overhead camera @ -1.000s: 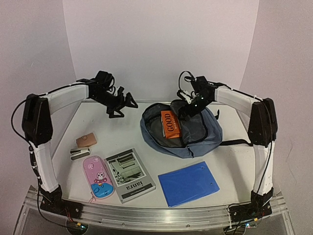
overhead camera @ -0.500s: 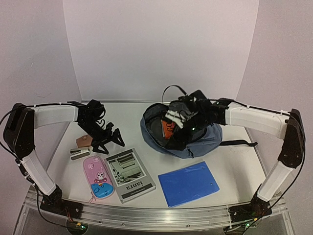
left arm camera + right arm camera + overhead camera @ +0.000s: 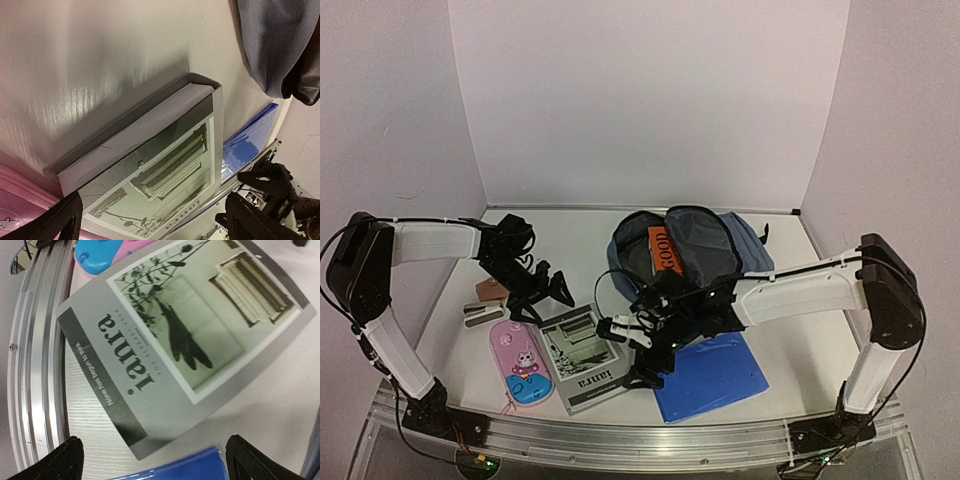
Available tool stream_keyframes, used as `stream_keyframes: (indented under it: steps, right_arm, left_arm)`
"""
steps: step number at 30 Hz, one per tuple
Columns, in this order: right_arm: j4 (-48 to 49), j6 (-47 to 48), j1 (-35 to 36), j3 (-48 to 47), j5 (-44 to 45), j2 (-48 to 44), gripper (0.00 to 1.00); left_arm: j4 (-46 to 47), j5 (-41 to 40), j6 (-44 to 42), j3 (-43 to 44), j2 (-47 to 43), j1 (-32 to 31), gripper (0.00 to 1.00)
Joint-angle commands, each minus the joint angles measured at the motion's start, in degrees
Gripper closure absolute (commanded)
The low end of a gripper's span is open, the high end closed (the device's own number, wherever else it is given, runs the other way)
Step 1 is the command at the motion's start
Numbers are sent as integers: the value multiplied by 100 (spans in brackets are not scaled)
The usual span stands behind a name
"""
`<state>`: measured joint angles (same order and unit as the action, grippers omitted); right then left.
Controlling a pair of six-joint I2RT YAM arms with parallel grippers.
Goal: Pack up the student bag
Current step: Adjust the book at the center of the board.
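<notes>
Both arms stretch low over the worktop (image 3: 790, 330) toward the grey book (image 3: 582, 360). The left end effector (image 3: 542, 296) and the right end effector (image 3: 626, 352) both have their fingers spread apart, holding nothing.

On the white tabletop (image 3: 575, 235) lie a slate-blue fabric backpack (image 3: 748, 240), grey picture-cover book (image 3: 582, 362), flat bright-blue folder (image 3: 720, 377), pink cartoon pencil case (image 3: 522, 365), small tan box (image 3: 490, 291) and grey stapler (image 3: 480, 314).

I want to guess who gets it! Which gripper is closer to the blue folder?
Right. The right gripper hovers at the blue folder's left edge, over the book's corner. The left gripper is across the book, near its far-left corner.
</notes>
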<state>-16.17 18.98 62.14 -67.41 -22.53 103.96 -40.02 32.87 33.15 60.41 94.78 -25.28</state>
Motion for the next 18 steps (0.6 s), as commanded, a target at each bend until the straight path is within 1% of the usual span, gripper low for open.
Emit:
stream_keyframes:
  steps: [1, 8, 11, 13, 16, 18]
  right_arm:
    - [613, -131, 280, 152, 523, 359, 2]
    - [642, -142, 271, -245, 1699, 1087, 2]
    - [603, -386, -34, -581, 1776, 1240, 2]
    - [536, -437, -250, -762, 1776, 1291, 3]
    - [423, -439, -481, -928, 1743, 1301, 7]
    - [328, -430, -615, -1034, 1732, 1271, 9]
  left_arm:
    - [246, 116, 27, -15, 12, 10, 0]
    - [297, 276, -152, 110, 429, 14, 0]
    - [243, 321, -251, 165, 552, 14, 0]
    - [194, 386, -320, 209, 620, 10, 4]
    - [170, 546, -396, 273, 686, 10, 13]
    - [104, 553, -455, 367, 696, 14, 18]
